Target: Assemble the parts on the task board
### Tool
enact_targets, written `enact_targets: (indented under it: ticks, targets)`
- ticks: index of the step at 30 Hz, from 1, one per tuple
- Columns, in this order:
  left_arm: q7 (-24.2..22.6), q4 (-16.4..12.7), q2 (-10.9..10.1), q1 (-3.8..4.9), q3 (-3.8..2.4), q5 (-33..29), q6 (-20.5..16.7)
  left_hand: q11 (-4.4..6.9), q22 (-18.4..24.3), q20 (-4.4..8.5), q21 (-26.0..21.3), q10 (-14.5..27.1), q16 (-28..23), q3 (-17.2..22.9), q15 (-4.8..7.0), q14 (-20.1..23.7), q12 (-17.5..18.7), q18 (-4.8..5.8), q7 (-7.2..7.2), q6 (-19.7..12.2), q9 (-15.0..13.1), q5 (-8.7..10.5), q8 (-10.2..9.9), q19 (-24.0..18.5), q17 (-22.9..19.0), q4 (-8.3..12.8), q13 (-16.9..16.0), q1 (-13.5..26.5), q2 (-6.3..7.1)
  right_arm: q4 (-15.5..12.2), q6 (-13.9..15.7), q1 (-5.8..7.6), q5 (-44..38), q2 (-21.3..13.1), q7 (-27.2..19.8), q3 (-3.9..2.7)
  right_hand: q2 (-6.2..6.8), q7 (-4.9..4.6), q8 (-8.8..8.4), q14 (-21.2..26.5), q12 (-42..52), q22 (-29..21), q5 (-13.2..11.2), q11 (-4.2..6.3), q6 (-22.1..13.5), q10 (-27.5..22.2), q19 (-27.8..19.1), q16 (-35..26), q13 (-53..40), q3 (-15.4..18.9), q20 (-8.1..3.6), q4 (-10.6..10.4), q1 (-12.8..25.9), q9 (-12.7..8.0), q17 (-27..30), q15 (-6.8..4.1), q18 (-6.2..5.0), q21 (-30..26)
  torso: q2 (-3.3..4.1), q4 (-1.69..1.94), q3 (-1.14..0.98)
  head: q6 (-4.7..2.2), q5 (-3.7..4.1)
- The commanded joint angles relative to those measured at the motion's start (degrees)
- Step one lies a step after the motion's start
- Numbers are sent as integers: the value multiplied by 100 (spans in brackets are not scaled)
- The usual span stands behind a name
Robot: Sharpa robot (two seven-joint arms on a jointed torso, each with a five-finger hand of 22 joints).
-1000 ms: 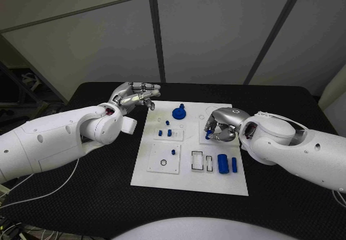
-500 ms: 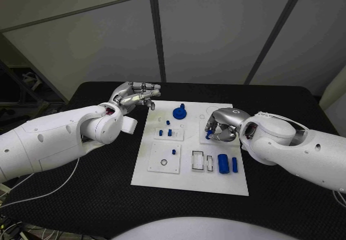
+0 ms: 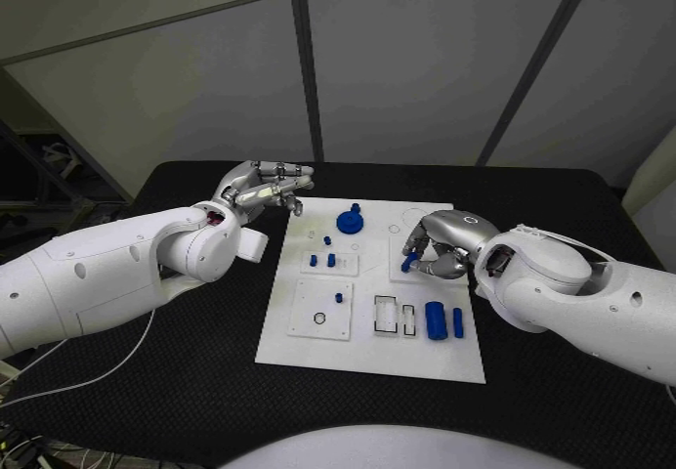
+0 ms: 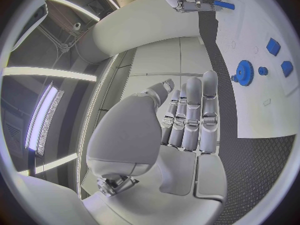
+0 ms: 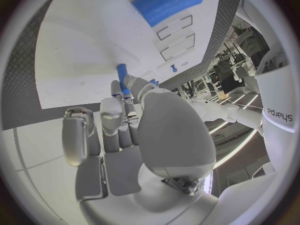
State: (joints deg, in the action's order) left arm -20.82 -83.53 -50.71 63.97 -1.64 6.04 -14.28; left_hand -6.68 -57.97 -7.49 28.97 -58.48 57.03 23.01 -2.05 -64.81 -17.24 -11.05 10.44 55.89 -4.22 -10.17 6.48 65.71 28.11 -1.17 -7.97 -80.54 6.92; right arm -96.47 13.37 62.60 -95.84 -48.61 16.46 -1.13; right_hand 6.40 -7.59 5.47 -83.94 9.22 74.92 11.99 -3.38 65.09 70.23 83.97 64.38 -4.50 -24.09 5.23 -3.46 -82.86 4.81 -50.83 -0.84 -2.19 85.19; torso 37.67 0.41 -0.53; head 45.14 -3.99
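Observation:
The white task board (image 3: 369, 342) lies mid-table. My right hand (image 3: 443, 242) hovers over the board's right side and pinches a small blue peg (image 3: 407, 262) between thumb and a finger. The right wrist view shows that peg (image 5: 122, 77) sticking out past the fingertips toward the board (image 5: 81, 50). My left hand (image 3: 264, 186) is at the board's far left corner, fingers straight, holding nothing; the left wrist view shows the hand (image 4: 187, 120) empty. A blue gear (image 3: 350, 222) stands at the board's far middle. Two small blue pieces (image 3: 321, 260) sit left of centre.
A blue cylinder (image 3: 436, 319) and a thinner blue bar (image 3: 458, 321) lie at the board's near right, beside two rectangular slots (image 3: 396, 315). Another small blue piece (image 3: 341, 295) stands on the near-left plate. Black table (image 3: 169, 371) surrounds the board.
My right wrist and forearm have shifted slightly to the right; the pinched peg stays over nearly the same spot. The left hand has not moved.

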Motion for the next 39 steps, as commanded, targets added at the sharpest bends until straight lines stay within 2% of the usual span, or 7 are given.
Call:
enact_targets:
  ticks: [1,12,18,23,28,33,39]
  targets:
    - [0,9,11,8,-6,-9,8,-5,-6,18,11,55,20,15,10,36,-14,63,24,-21,8,-23,33,-17,-6,31,9,-15,-11,-109,498,17,-10,-46,-17,-12,56,-10,2,-96,-24,982,23,-11,38,46,240,37,-6,-15,-23,1,-6,0,-13,-38,69,40,-5,1,-2,-10,-15]
    - [5,33,32,7,-6,-9,0,-8,-7,17,11,57,18,19,8,40,-16,64,27,-22,8,-22,35,-20,-10,28,10,-9,-19,-629,716,20,221,-140,-112,-40,54,-12,-3,-100,-38,999,42,-12,39,52,251,62,-5,-24,-24,6,-9,-2,-41,-38,74,55,6,7,2,-36,-78]
    - [9,64,85,7,-6,-10,15,-8,-7,17,11,57,18,19,8,40,-16,64,27,-22,8,-22,35,-20,-10,28,10,-9,-19,-700,571,19,496,170,-286,-34,56,-14,-7,-98,-45,991,49,-13,38,54,245,61,-5,-27,-24,9,-10,-3,-35,-37,71,48,-1,19,15,-11,-151]
    - [14,100,126,5,-5,-10,25,-9,-9,16,11,59,17,23,7,43,-19,64,30,-23,8,-22,37,-23,-14,28,11,-6,-23,-668,486,7,582,523,-397,-2,70,-23,-19,-94,-66,990,39,-21,26,49,243,61,-2,-22,-23,7,2,-8,-26,-33,71,48,17,19,-1,9,-202]
    - [19,112,156,4,-5,-10,27,-9,-9,16,11,59,17,24,6,43,-19,64,30,-23,8,-22,37,-23,-14,28,12,-6,-23,-588,409,-5,604,813,-466,129,70,-24,-20,-95,-68,989,39,-21,25,49,242,66,-2,-23,-23,8,2,-8,-34,-32,70,46,12,17,13,36,-274]
    - [20,124,189,5,-5,-10,36,-10,-9,15,11,59,17,25,6,45,-21,64,30,-23,8,-21,38,-24,-16,29,12,-5,-24,-461,328,-20,536,1060,-508,270,69,-24,-22,-94,-71,986,40,-22,24,48,240,64,-2,-24,-23,9,1,-8,-29,-32,70,44,15,1,-1,45,-359]
    - [19,139,220,4,-5,-10,46,-10,-9,15,11,59,17,25,6,45,-21,64,30,-23,8,-21,38,-24,-16,29,12,-5,-24,-324,215,-56,466,1244,-537,340,70,-27,-27,-92,-80,983,43,-25,19,45,237,63,0,-26,-22,10,2,-10,-25,-30,69,41,8,11,0,60,-391]
